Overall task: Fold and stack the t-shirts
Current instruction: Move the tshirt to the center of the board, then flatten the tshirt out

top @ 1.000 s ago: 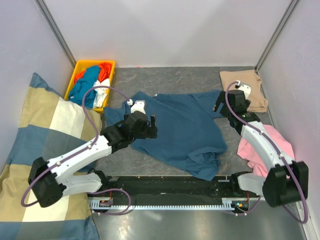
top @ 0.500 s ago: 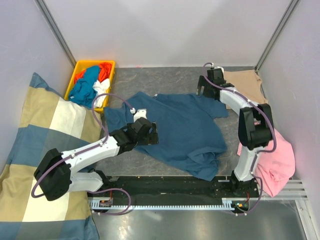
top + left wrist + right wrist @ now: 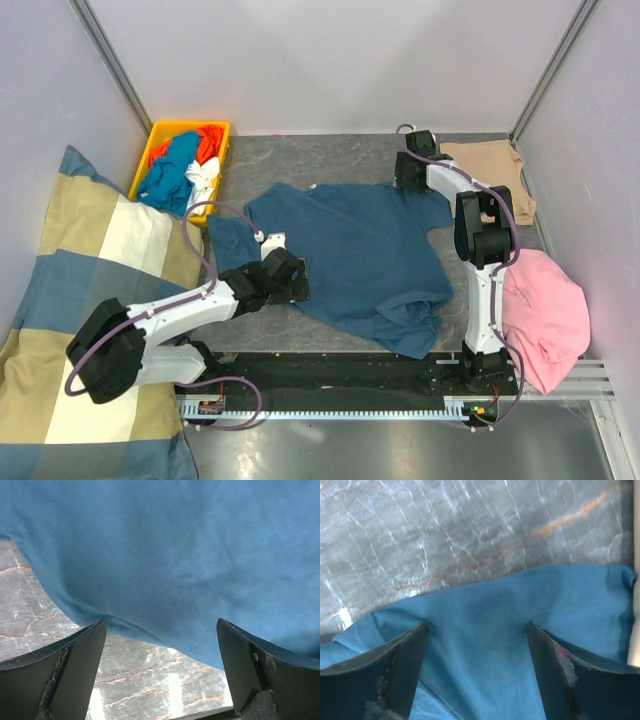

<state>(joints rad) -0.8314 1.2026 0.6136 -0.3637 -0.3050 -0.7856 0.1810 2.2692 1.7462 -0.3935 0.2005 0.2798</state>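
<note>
A large dark teal-blue t-shirt [image 3: 350, 250] lies spread on the grey table, partly rumpled at its near hem. A tan t-shirt [image 3: 492, 175] lies folded at the back right. My left gripper [image 3: 292, 281] is open at the blue shirt's near-left hem; in the left wrist view [image 3: 161, 624] the hem [image 3: 150, 570] lies just ahead of the fingertips, with bare table between them. My right gripper [image 3: 408, 176] is open at the shirt's far right sleeve; in the right wrist view [image 3: 476, 627] both fingertips rest on the blue cloth [image 3: 485, 670], which spans the gap.
A yellow bin [image 3: 158, 135] of mixed clothes stands at the back left. A big checked cushion [image 3: 90, 300] lies along the left. A pink cloth [image 3: 548, 318] lies at the right edge. Grey walls close in the back and sides.
My right arm has swung from the right side across to the shirt's far right sleeve. My left gripper has drawn back to the near-left hem. The shirt lies as before.
</note>
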